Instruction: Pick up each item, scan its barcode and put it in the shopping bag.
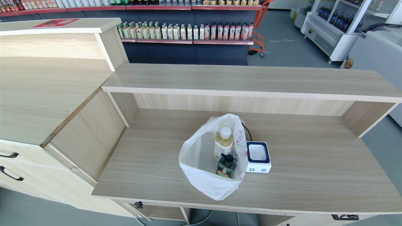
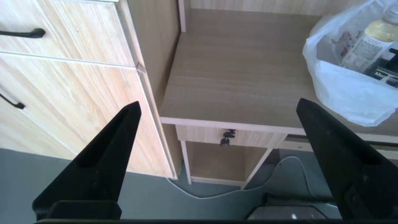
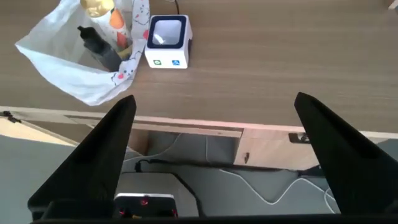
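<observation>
A white shopping bag [image 1: 204, 183] stands open in the middle of the wooden counter [image 1: 314, 169]. Inside it are an upright bottle of yellow drink [image 1: 223, 142] with a white cap and a small dark bottle [image 1: 226, 166]. Right beside the bag sits a white, blue-rimmed barcode scanner [image 1: 258, 156]. My left gripper [image 2: 217, 107] is open and empty, off the counter's front edge near its left corner, the bag [image 2: 348, 93] far off. My right gripper [image 3: 214, 98] is also open and empty, in front of the counter edge, with the scanner [image 3: 166, 40] and bag [image 3: 68, 78] beyond it.
A raised shelf [image 1: 251, 80] runs along the counter's back. A taller cabinet with black-handled drawers [image 1: 12, 175] adjoins on the left. A black cable [image 1: 248, 131] runs behind the scanner. Store shelves of bottles [image 1: 188, 31] and fridges [image 1: 333, 28] stand beyond.
</observation>
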